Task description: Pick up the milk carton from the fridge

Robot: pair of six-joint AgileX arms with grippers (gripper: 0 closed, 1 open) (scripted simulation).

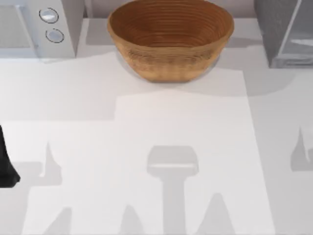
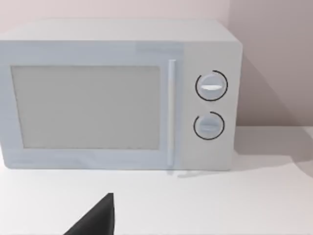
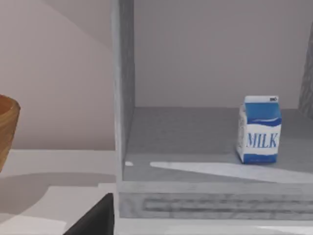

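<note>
The milk carton (image 3: pixel 259 129), small, blue and white with "MILK" on its front, stands upright on the grey floor inside the fridge (image 3: pixel 124 98), toward the side away from that wall. The fridge interior is open to the right wrist view. From above, the fridge (image 1: pixel 276 34) is a grey speckled box at the table's far right with a pale panel. A dark part of my right gripper (image 3: pixel 95 218) shows well short of the fridge's front lip, far from the carton. My left arm (image 1: pixel 7 166) sits at the table's left edge, and its gripper (image 2: pixel 98 218) faces the microwave.
A large wicker bowl (image 1: pixel 170 36) stands at the back centre, its rim also visible beside the fridge (image 3: pixel 7 127). A white microwave (image 2: pixel 122 95) with two round knobs occupies the back left (image 1: pixel 44 24). The fridge's speckled front lip (image 3: pixel 210 203) rises above the white tabletop (image 1: pixel 171 147).
</note>
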